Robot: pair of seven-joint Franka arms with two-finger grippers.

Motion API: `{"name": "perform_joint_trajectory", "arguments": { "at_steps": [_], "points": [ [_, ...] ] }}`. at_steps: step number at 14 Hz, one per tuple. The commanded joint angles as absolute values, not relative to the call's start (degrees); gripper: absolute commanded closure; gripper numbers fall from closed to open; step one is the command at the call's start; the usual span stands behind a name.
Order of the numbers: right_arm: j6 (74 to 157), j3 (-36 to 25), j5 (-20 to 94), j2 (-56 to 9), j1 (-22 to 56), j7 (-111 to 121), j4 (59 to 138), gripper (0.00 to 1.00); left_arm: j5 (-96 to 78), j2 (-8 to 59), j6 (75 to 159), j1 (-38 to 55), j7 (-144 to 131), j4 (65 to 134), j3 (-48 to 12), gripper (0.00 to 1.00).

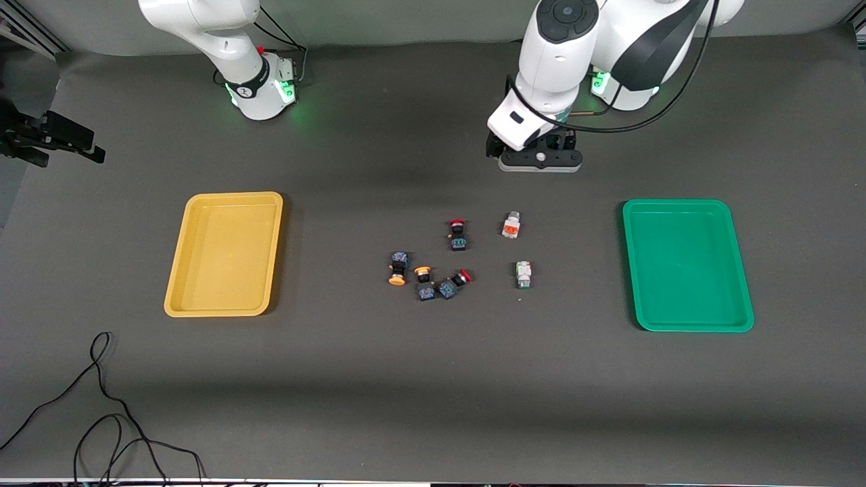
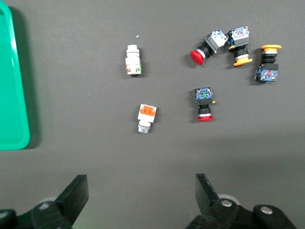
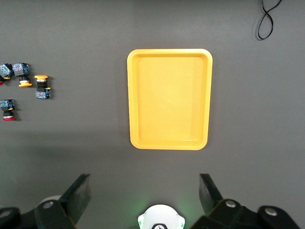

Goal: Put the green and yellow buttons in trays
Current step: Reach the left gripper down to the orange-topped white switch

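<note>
Two yellow-capped black buttons (image 1: 398, 268) (image 1: 423, 281) lie mid-table, beside two red-capped ones (image 1: 458, 235). Toward the left arm's end lie a white orange-marked button (image 1: 511, 225) (image 2: 147, 117) and a white green-marked button (image 1: 523, 274) (image 2: 133, 61). The yellow tray (image 1: 223, 253) (image 3: 169, 99) is at the right arm's end, the green tray (image 1: 687, 264) (image 2: 12, 95) at the left arm's end; both hold nothing. My left gripper (image 1: 540, 159) (image 2: 141, 191) hangs open over bare table near the white buttons. My right gripper (image 3: 141, 191) is open, high over its base and the yellow tray.
The right arm's base (image 3: 161, 217) glows green below its gripper. A black cable (image 1: 101, 406) loops on the mat near the front camera at the right arm's end. My right gripper (image 1: 47, 138) juts in at that end's edge.
</note>
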State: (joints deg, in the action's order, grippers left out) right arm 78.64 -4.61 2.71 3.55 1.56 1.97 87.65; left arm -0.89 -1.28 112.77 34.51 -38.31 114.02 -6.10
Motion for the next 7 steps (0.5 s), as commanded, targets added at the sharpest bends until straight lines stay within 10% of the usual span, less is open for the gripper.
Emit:
{"name": "perform_joint_trajectory", "arguments": {
  "at_steps": [1, 7],
  "points": [
    [78.6, -4.8, 1.6, 2.8, 1.8, 3.1, 86.2, 0.0, -1.1, -2.7, 120.5, 35.9, -39.3, 121.4, -5.0, 0.0],
    [78.6, -4.8, 1.6, 2.9, 1.8, 3.1, 86.2, 0.0, 0.1, 11.9, 142.1, 35.9, -39.5, 128.1, -4.8, 0.0]
  ]
}}
